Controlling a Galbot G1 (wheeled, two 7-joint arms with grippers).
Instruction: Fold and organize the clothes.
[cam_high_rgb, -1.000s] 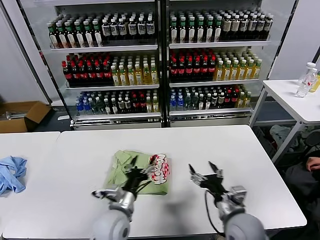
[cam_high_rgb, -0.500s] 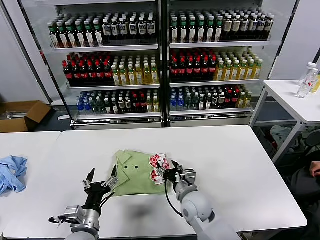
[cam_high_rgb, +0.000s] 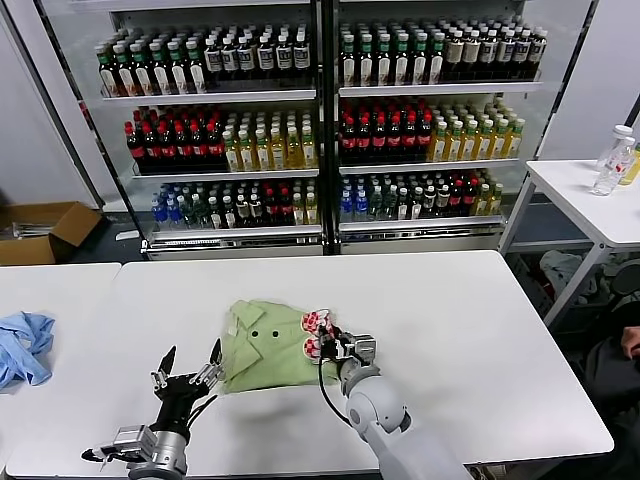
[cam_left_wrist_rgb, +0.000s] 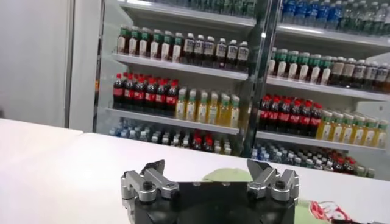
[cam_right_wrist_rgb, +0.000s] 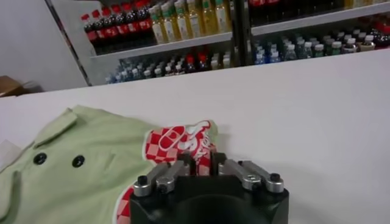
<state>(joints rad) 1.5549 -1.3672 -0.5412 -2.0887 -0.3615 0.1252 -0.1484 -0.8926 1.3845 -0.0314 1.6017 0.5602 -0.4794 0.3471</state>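
One sage-green shirt (cam_high_rgb: 272, 350) lies folded on the white bench (cam_high_rgb: 480, 330) in the head view, collar and two dark buttons up, red-and-white print at its right edge. Soft, light cloth: it should bunch and slide, so a pinch on a doubled edge looks best. The right gripper (cam_high_rgb: 330, 344) sits right at that printed edge, while the left gripper (cam_high_rgb: 186, 377) hovers near the shirt's left corner, apart from it, fingers spread wide and empty.

Left wrist view: the left gripper (cam_left_wrist_rgb: 210, 176) shows both fingers wide apart, with the shirt (cam_left_wrist_rgb: 231, 175) beyond them.

Right wrist view: the right gripper (cam_right_wrist_rgb: 204, 165) has its fingers drawn nearly together over the red-and-white print (cam_right_wrist_rgb: 177, 143); they appear to nip the cloth, though a firm hold can't be confirmed.
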